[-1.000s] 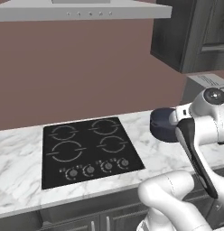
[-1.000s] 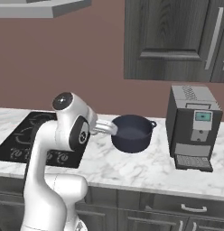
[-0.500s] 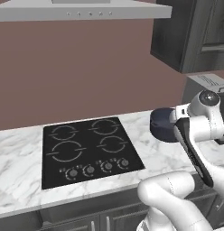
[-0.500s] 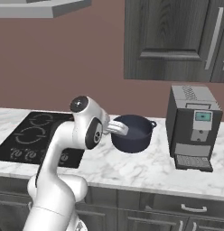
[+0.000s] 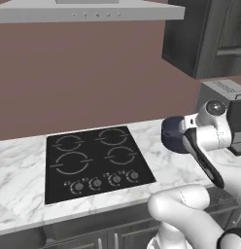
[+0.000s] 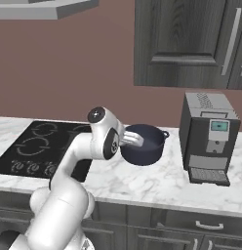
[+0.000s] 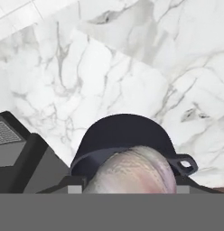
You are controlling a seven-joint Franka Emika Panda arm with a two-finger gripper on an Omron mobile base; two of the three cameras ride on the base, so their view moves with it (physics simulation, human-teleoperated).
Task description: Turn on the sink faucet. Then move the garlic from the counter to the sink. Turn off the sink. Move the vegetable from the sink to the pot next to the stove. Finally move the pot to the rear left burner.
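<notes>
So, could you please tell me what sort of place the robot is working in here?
It looks like a home kitchen, a rendered one. A black cooktop is set into a marble counter, a coffee machine stands beside a dark pot, and dark cabinets hang on the wall above.

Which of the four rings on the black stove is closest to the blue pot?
The front right ring. It sits in the near row on the side toward the blue pot; the other three rings lie farther left or farther from the knobs.
</notes>
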